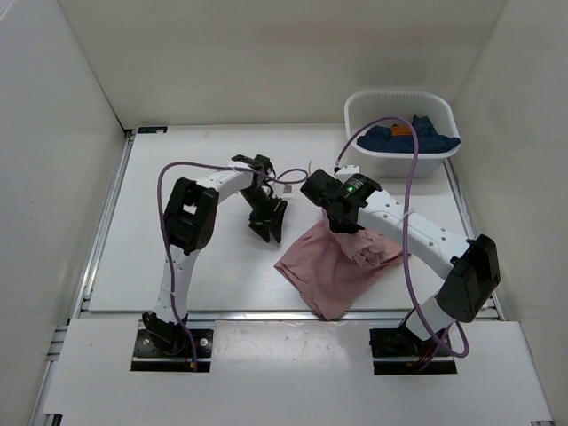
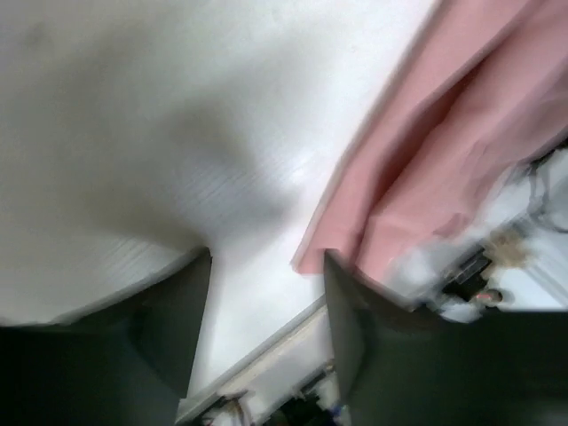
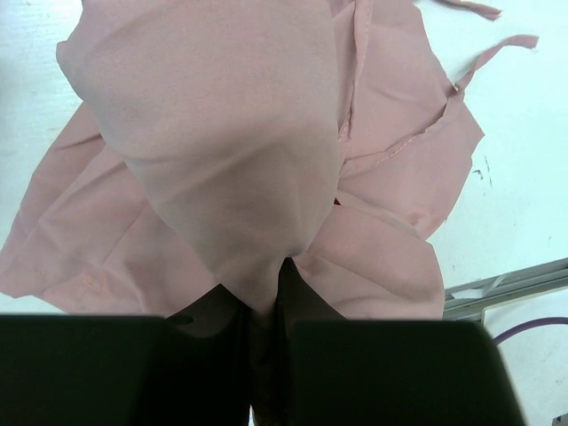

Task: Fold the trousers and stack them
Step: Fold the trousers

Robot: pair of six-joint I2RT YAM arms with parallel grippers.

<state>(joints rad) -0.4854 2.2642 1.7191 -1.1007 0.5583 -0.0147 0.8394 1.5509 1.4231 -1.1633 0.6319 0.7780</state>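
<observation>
- trousers [image 1: 330, 271]: a dusty-pink crumpled heap on the bench [image 1: 195, 266], lower centre-right of the overhead frame. One part is lifted off the surface.
- right gripper [image 3: 266, 302]: clamped on a bunched pinch of the pink fabric. The cloth drapes over it and fills the upper half of its wrist view.
- left gripper [image 2: 266, 257]: jaws apart, with only bare bench between them. It hovers just left of the trousers' edge, which runs down the right side of its wrist view.
- Step in hand, my read: get a second hold so the garment can be spread flat before folding.
- To do it well, the left should take a single edge or corner, not a multi-layer wad. Come in low over the bench and close only once cloth sits fully between the pads.
- Next, draw the two holds apart to take out slack, and keep the drawstrings [image 3: 497, 44] out of the fold line.
- The right's pinch looks like several layers, so it may need a regrasp at the waistband or hem.
- Hard to make out: which part is waistband and which is leg.
- The left wrist view is blurred. The right fingertips are buried in cloth, and in the overhead view the right arm covers the top of the heap.
- The white bin [image 1: 439, 160] at upper right holds a dark blue garment [image 1: 417, 138] and is not involved here.
</observation>
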